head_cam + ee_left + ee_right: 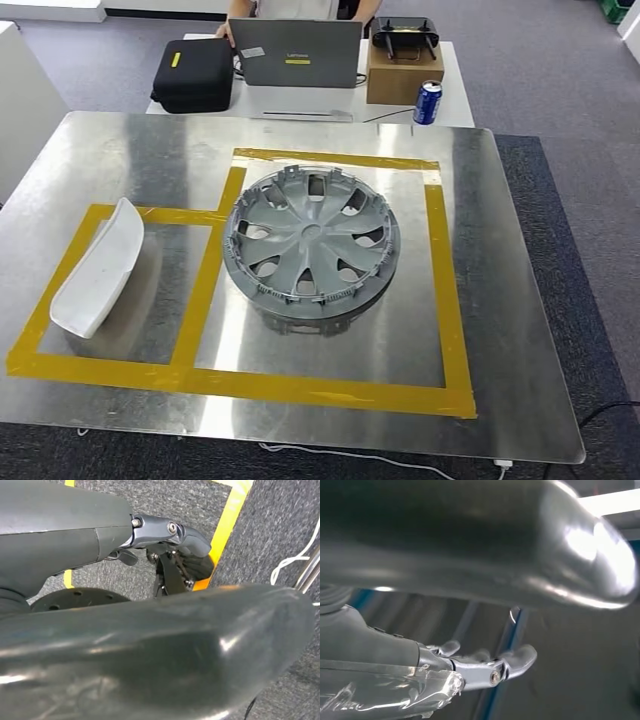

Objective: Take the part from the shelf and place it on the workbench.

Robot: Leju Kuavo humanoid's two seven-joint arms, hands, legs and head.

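Wheel cover (311, 245), grey plastic, spoked, clips around the rim: you find it lying flat inside the larger yellow tape frame (445, 290) on the workbench (513, 300), roughly centred but with its left edge over the tape. It looks whole and well seated.

White moulded part (98, 270), curved shell, hollow side up: it lies in the smaller frame to the left, well apart from the wheel cover.

Left hand (151, 535): it hangs over carpet marked with yellow tape, fingers (192, 540) stretched out and apart from the thumb, holding nothing.

Right hand (471, 670): likewise bare, fingers (520, 657) extended and loose.

Step, as you may judge it: placing looks done, since both parts sit on the bench and neither hand carries anything. Any next move would call for turning back to the shelf for another part, or simply finishing.

Beyond the bench: laptop (296, 52), black case (192, 75), blue can (427, 103).
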